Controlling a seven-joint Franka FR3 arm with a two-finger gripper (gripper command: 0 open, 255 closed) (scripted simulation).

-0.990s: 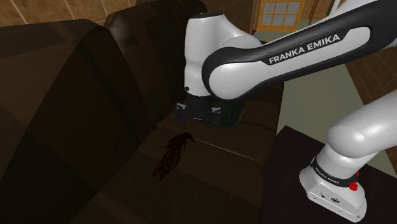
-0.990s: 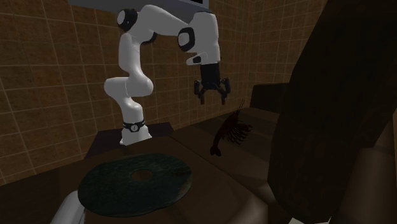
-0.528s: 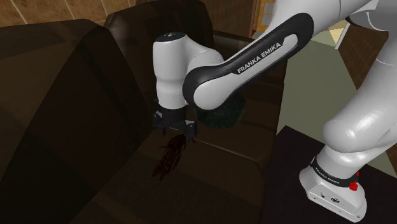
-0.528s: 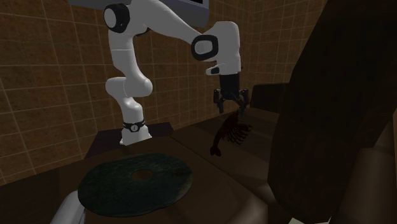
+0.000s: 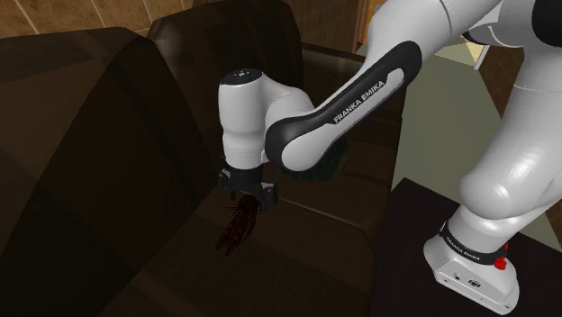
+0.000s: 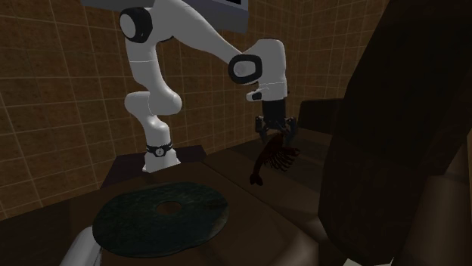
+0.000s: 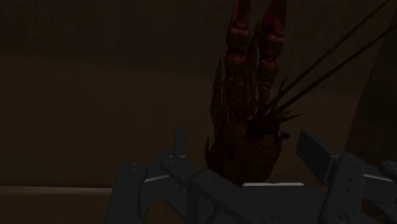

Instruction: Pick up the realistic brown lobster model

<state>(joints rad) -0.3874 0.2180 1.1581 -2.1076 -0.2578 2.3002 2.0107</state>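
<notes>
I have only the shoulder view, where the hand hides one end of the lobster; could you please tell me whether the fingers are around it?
Observer: Yes. In the wrist view the fingers stand apart with the body of the lobster between them, a gap showing on each side.
Operator: Thank you. Is anything else lying nearby?
Observer: The second exterior view shows a dark round disc with a hole in its middle, lying apart from the lobster, nearer that camera.
</notes>
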